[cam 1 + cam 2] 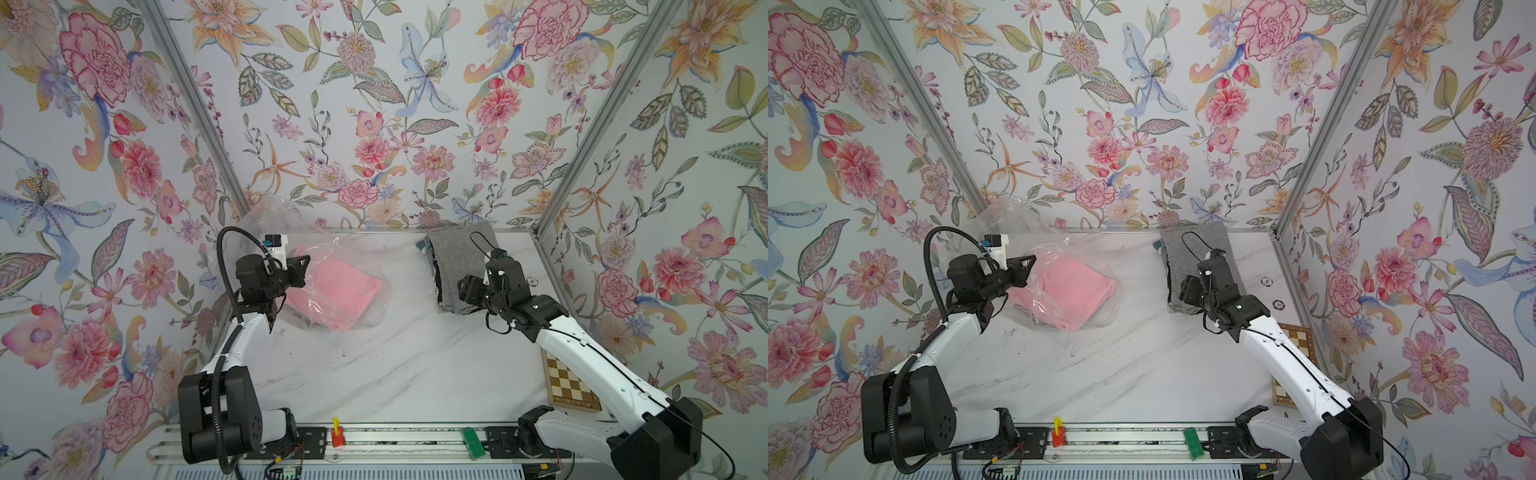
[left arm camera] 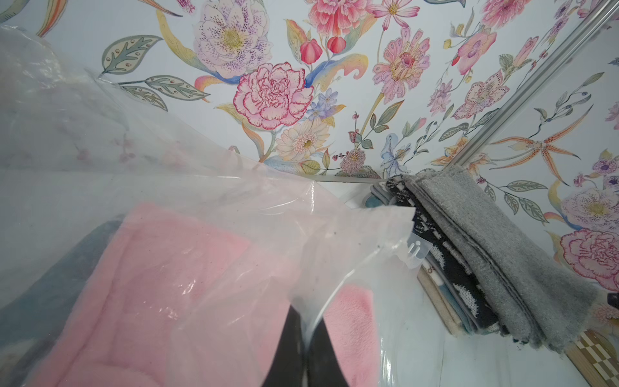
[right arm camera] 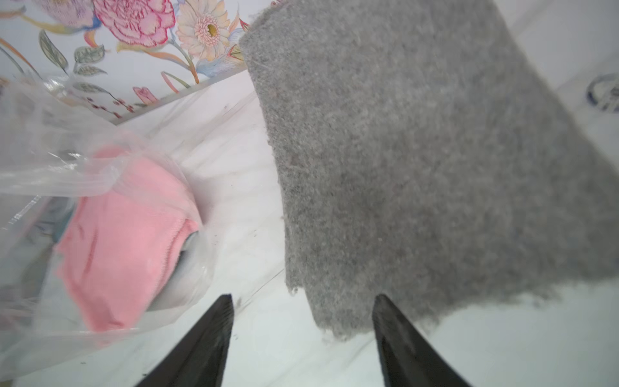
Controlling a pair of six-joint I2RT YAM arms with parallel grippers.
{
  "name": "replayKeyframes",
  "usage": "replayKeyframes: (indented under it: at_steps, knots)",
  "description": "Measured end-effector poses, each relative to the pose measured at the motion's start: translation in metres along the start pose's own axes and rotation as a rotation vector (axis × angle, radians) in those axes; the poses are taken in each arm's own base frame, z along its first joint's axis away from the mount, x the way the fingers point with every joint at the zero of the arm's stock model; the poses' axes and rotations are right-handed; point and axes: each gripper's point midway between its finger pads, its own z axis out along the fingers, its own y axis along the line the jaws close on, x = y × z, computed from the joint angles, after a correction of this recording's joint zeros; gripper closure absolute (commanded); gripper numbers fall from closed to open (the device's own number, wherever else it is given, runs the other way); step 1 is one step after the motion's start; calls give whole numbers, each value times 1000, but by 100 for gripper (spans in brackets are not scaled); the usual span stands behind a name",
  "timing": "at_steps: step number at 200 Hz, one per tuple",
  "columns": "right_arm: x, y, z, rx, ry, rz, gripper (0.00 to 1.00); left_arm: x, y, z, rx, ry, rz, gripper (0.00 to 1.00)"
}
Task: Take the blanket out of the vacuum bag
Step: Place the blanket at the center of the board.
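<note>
Floral walls (image 1: pixel 374 104) are surrounding a white marble table (image 1: pixel 395 374), where the vacuum bag (image 1: pixel 357 253) is lying far left with a pink blanket (image 1: pixel 332 291) inside. My left gripper (image 2: pixel 305 321) is clenching a fold of the bag's clear film, while my right gripper (image 3: pixel 303 296) is hovering released, fingers (image 3: pixel 207 335) spread and empty, at the near edge of a grey blanket (image 1: pixel 457 257) far right.

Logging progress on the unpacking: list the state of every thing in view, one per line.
vacuum bag: edge pinched, not yet emptied.
pink blanket: folded, inside the bag.
grey blanket: folded, outside the bag.
left pincer: shut on the bag's edge.
right pincer: open, empty.
</note>
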Motion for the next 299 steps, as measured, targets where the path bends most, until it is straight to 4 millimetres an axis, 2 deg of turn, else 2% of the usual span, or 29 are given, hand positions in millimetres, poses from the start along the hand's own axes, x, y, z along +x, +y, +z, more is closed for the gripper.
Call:
replayKeyframes:
  at_steps: [18, 36, 53, 85, 122, 144, 162, 177, 224, 260, 299]
  knots:
    - [2, 9, 21, 96, 29, -156, 41, 0, 0, 0, 0, 0, 0, 98]
    - [24, 9, 44, 200, 94, -322, 47, 0, 0, 0, 0, 1, 0, 98]
    - [43, -2, 58, 292, 160, -438, 49, 1, 0, 0, -1, 4, -2, 98]
    - [43, -22, 59, 408, 171, -528, 45, 1, 0, 0, -1, 5, -4, 98]
    - [45, -24, 64, 461, 173, -577, 51, 1, 1, 0, -2, 5, -4, 97]
    - [51, -27, 72, 475, 197, -586, 69, 1, 1, 0, -2, 5, -4, 97]
    - [54, -26, 75, 470, 215, -595, 91, 1, 1, 0, -2, 5, -4, 97]
    - [52, -23, 75, 454, 214, -579, 100, 1, 1, 0, -2, 5, -4, 97]
    - [32, -15, 68, 331, 212, -479, 100, 1, 2, -1, -6, 3, -5, 97]
    - [11, -5, 52, 189, 189, -380, 100, 1, 3, -1, -7, 3, -6, 97]
    - [16, 14, 51, 48, 227, -341, 100, 1, 3, -1, -7, 3, -6, 96]
